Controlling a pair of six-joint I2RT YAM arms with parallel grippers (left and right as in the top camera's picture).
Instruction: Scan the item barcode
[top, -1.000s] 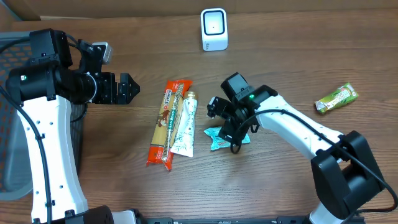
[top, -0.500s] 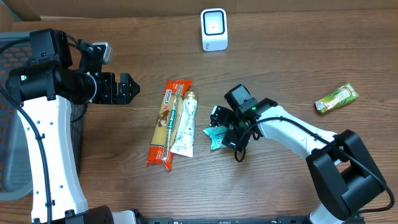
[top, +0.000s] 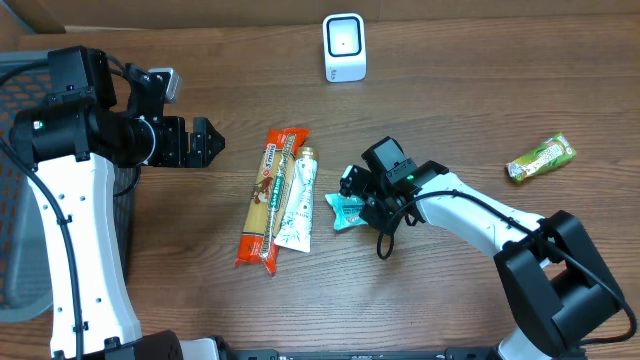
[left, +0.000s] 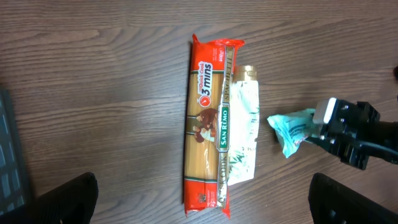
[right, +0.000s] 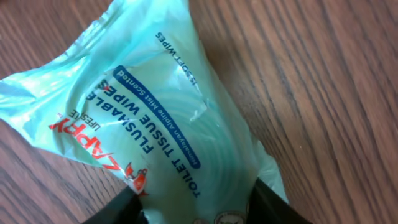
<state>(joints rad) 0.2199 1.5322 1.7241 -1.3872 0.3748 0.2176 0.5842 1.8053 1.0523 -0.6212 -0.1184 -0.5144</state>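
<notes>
The right gripper (top: 355, 198) has its jaws drawn in narrow on one end of the pale green flushable wipes pack (right: 155, 106), which lies on the wooden table (top: 200, 300) near the right side of the spaghetti packet (top: 268, 200). A white tube with a gold cap (top: 297, 200) lies touching that packet's right edge. Up and to the left of the packet the left gripper (top: 205, 142) hovers with jaws spread wide, the white barcode scanner (top: 344, 47) stands beyond the packet's far end, and a green snack bar (top: 541, 158) lies well off to its right.
</notes>
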